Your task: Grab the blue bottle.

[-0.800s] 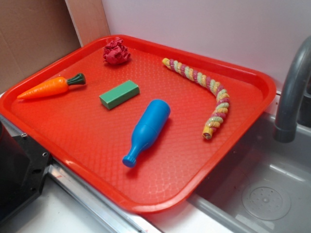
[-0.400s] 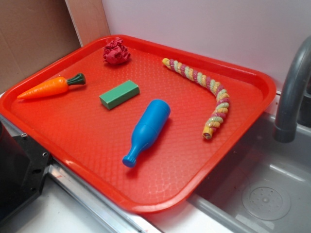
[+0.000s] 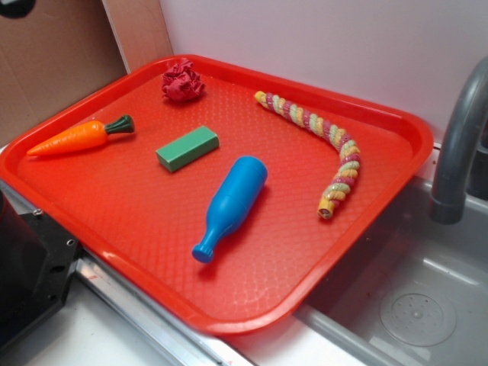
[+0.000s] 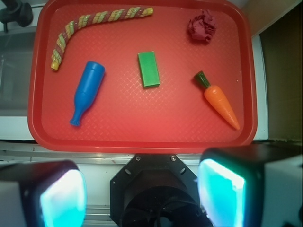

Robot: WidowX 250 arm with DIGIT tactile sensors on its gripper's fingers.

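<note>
The smooth bright-blue plastic toy bottle [image 3: 230,204] lies on its side near the middle of the red textured plastic tray [image 3: 396,152], untouched. Its position matches the earlier frames; the only change is a dark piece of the arm now entering at the exterior view's top-left corner, suggesting the approach is only beginning. The long axis runs diagonally: flared cap toward the tray's near edge, fat base toward the green rectangular block [image 3: 187,147] and the twisted multicoloured rope [image 3: 335,149]. The gripper [image 4: 142,194] hangs high above the robot-side rim, jaws spread wide, holding nothing.
</note>
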